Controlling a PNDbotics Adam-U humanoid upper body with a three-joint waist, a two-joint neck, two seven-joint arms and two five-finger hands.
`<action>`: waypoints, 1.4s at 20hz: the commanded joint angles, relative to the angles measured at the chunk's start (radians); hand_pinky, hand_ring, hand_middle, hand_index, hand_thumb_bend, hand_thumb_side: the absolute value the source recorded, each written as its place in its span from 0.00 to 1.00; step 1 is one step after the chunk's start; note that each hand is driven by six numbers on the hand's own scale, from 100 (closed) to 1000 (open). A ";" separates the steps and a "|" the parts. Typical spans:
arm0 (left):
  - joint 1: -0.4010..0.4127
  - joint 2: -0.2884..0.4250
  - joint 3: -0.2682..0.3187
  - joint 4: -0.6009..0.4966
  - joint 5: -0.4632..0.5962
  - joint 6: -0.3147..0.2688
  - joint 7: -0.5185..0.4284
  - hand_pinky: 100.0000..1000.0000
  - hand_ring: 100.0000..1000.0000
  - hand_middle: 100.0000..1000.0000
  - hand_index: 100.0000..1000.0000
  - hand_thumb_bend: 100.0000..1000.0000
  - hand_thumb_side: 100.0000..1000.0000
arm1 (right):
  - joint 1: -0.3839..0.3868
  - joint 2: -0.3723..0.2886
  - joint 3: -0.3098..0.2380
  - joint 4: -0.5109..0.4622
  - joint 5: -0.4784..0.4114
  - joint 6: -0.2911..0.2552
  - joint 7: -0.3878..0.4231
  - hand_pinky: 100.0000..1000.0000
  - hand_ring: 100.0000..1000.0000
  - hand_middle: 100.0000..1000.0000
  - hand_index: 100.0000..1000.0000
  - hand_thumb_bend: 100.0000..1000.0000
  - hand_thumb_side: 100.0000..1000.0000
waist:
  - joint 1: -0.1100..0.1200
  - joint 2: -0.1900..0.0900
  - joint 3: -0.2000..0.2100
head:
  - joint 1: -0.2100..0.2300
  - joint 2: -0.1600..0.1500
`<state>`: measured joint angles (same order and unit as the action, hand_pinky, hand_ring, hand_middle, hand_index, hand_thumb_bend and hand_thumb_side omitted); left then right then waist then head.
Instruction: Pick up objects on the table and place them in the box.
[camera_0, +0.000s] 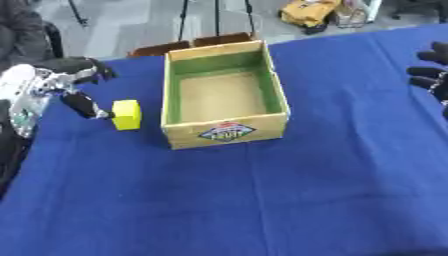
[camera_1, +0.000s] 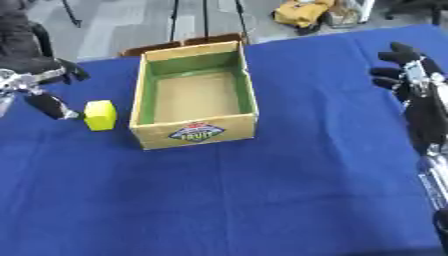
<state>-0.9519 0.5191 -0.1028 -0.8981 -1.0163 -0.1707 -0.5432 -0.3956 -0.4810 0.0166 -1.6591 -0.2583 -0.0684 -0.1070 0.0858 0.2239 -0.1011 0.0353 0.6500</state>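
Note:
A yellow block (camera_0: 127, 114) stands on the blue table just left of the cardboard box (camera_0: 226, 132). The box has green inner walls, a fruit label on its front, and nothing inside that I can see. My left hand (camera_0: 80, 102) is at the block's left side, open; one black digit reaches down to the block's left face, the others (camera_0: 90, 67) spread higher up and apart from it. Whether that digit touches the block I cannot tell. My right hand (camera_1: 409, 76) hovers open at the far right, well away from the box.
The blue cloth (camera_0: 262, 200) covers the table out to its far edge behind the box. A brown cardboard flap (camera_0: 188, 45) lies behind the box. On the floor beyond are tripod legs (camera_0: 217, 17) and a yellow bag (camera_0: 308, 12).

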 joint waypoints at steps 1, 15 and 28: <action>-0.029 0.008 0.016 0.017 -0.021 -0.020 0.003 0.80 0.75 0.77 0.89 0.45 0.17 | -0.014 -0.030 -0.002 -0.020 -0.001 0.000 0.003 0.79 0.74 0.78 0.89 0.07 0.77 | -0.002 -0.013 -0.002 | 0.005 -0.010; -0.026 -0.015 0.016 0.040 0.015 -0.044 0.049 0.79 0.72 0.74 0.88 0.40 0.17 | -0.020 -0.028 0.001 -0.022 -0.001 0.001 0.006 0.79 0.74 0.78 0.89 0.07 0.77 | 0.004 -0.005 -0.017 | 0.007 -0.017; -0.005 -0.036 0.004 0.051 -0.038 -0.044 0.071 0.68 0.57 0.60 0.79 0.29 0.15 | -0.020 -0.026 -0.001 -0.021 0.000 0.001 0.005 0.79 0.74 0.78 0.89 0.07 0.78 | 0.006 0.005 -0.024 | 0.004 -0.015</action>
<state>-0.9414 0.4661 -0.1011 -0.8398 -1.0472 -0.2147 -0.4791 -0.4039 -0.4811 0.0197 -1.6591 -0.2583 -0.0658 -0.1022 0.0972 0.2444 -0.1243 0.0404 0.6410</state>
